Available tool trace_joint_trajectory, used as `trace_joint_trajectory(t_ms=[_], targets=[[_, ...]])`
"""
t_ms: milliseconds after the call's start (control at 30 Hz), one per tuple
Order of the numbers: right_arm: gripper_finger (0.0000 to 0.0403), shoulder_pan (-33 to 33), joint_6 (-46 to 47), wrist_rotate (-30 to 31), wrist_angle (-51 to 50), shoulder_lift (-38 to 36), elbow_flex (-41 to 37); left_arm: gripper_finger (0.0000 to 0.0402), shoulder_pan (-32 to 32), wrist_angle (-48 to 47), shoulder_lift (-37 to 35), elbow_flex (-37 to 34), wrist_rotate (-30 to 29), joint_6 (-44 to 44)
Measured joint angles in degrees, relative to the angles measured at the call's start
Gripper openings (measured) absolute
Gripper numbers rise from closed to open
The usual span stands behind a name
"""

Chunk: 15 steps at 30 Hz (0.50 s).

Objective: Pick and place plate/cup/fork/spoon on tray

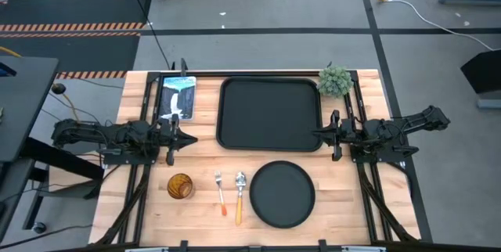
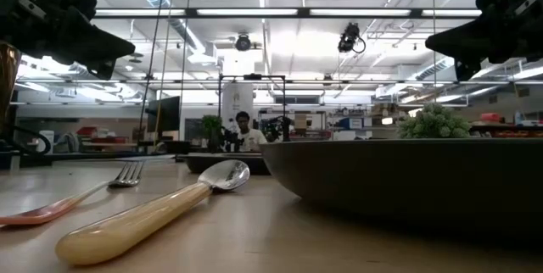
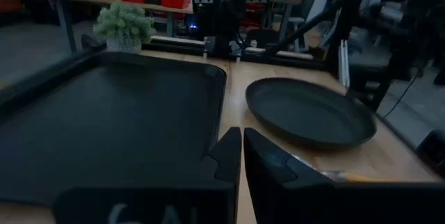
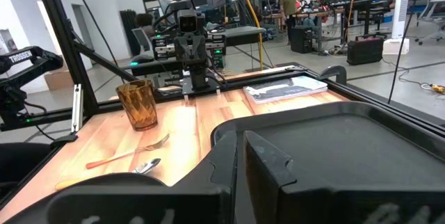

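The black rectangular tray [image 1: 270, 113] lies flat at the table's middle, toward the far side. On the bare wood along the near edge lie the amber cup [image 1: 180, 185], standing upright, the fork [image 1: 220, 192], the spoon [image 1: 239, 196] and the round black plate [image 1: 282, 193]. My left gripper [image 1: 194, 139] hovers at the tray's left edge, shut with nothing in it; its fingers [image 3: 229, 156] point level across the tray. My right gripper [image 1: 315, 133] hovers at the tray's right edge, also shut and holding nothing, its fingers [image 4: 261, 158] pointing level toward the left gripper.
A fuzzy green plant ball [image 1: 335, 81] stands by the tray's far right corner. A flat printed booklet [image 1: 178, 97] lies left of the tray. Bare wood shows between the tray and the row of tableware. A person stands far off in the room [image 2: 244, 133].
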Motion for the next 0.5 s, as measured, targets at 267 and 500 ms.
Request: trace_joint_trajectory(t_ms=[267, 500], targets=[[0.0034, 0.0, 0.0, 0.0, 0.0, 0.0, 0.0, 0.0025, 0.0, -3.1, 0.0, 0.0, 5.1, -13.9], [0.0034, 0.0, 0.0, 0.0, 0.0, 0.0, 0.0, 0.0025, 0.0, -4.0, 0.0, 0.0, 5.2, -9.3]])
